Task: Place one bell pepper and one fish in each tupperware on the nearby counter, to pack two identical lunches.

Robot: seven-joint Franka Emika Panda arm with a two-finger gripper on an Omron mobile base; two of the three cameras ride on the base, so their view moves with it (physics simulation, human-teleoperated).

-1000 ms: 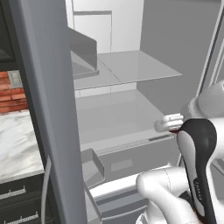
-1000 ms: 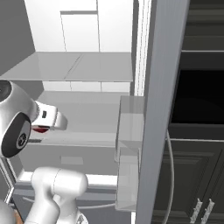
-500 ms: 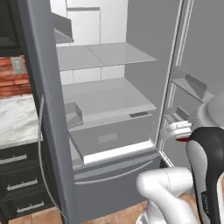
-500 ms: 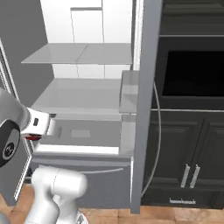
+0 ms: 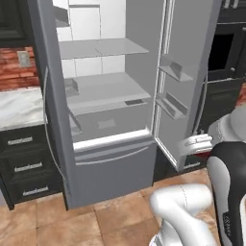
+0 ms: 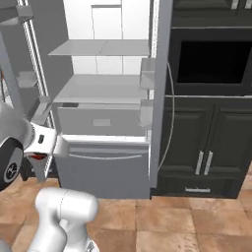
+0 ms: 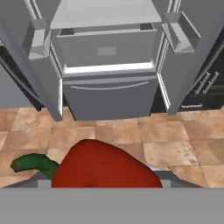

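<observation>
A red bell pepper [image 7: 103, 168] with a green stem [image 7: 33, 162] lies across the bottom of the hand view, and my gripper [image 7: 103, 177] is shut on it. In the left base view the gripper [image 5: 198, 144] hangs at the right with a bit of red pepper [image 5: 202, 155] under it. The right base view has the gripper [image 6: 45, 144] at the left, with the pepper [image 6: 38, 156] below it. A strip of the white marble counter [image 5: 18, 108] lies left of the fridge. The tupperware and the fish are out of view.
An open grey fridge [image 5: 103, 96] stands ahead, both doors swung wide, with bare shelves and a bottom drawer [image 7: 109, 94]. To its right are a black wall oven [image 6: 209, 61] and dark cabinets [image 6: 206, 160]. Terracotta tile floor [image 7: 131, 131] stretches between me and the fridge.
The whole picture has shifted: the base has backed away from the fridge, which now looks smaller and farther. The gripper keeps its hold on the pepper.
</observation>
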